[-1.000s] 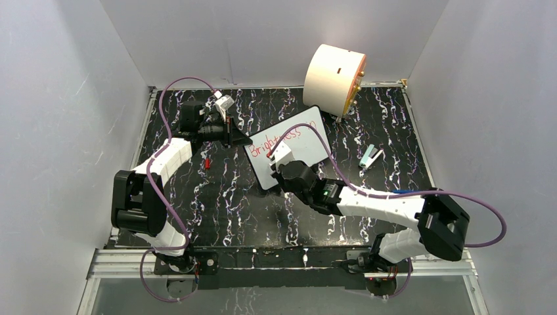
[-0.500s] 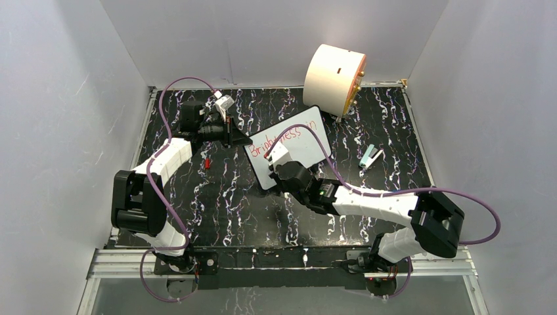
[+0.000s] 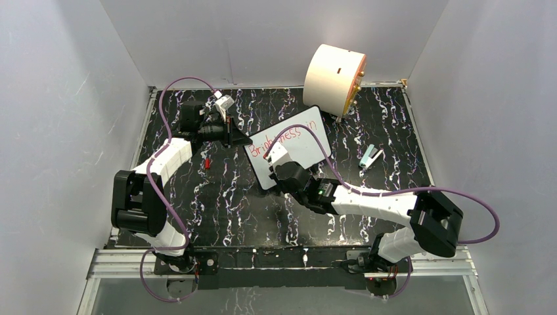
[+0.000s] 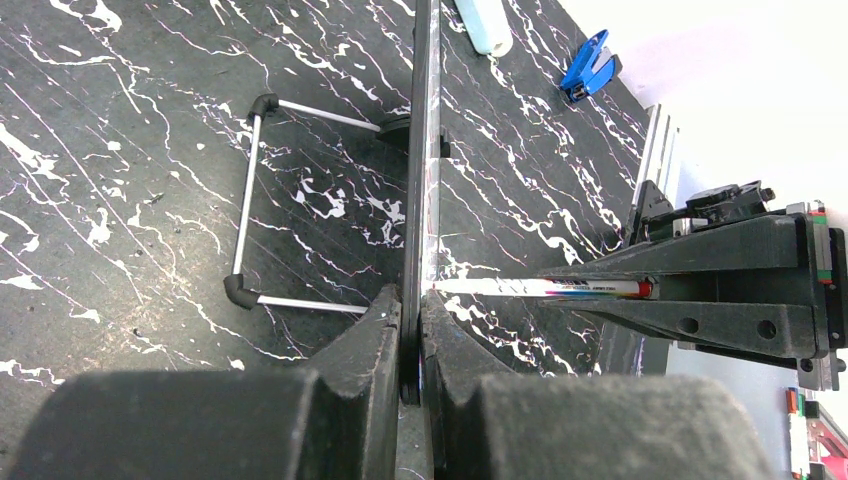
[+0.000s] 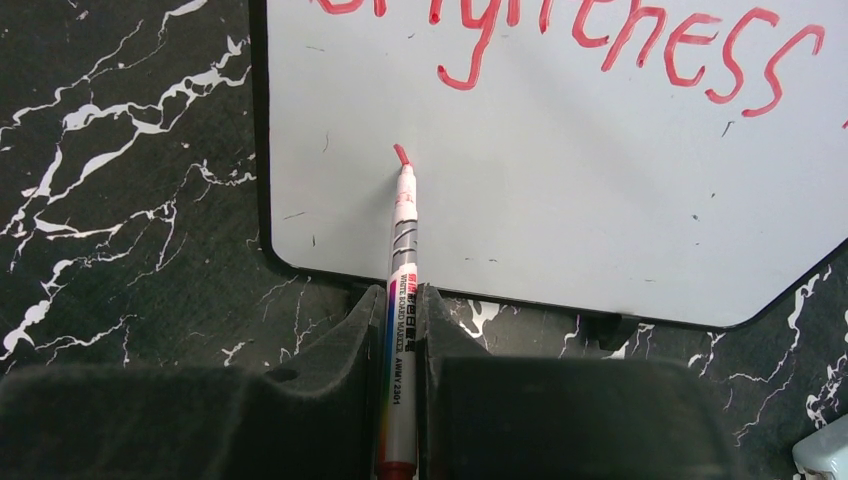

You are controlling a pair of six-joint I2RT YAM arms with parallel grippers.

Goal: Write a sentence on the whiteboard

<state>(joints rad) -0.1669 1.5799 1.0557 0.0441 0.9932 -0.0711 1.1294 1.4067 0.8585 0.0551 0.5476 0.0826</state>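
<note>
a: top view — bright, even light off white walls point(image 3: 59, 131), with soft shadows on the marbled table point(image 3: 223, 197).
b: left wrist view burns out to white at upper right; the left gripper point(image 4: 411, 305), close to the lens, is dark and blurred.
a: right wrist view — the whiteboard point(image 5: 560, 200) evenly lit, bluish; the marker point(image 5: 403, 240) print crisp.

The whiteboard point(image 5: 600, 200) is faced in smooth, faintly glossy white. At nine o'clock of it, in the left wrist view, a stand point(image 4: 247, 190) of bright metal wire is seen. The fingers point(image 5: 300, 420) of the right gripper point(image 5: 402, 300) are formed of matt, grainy black plastic.
</note>
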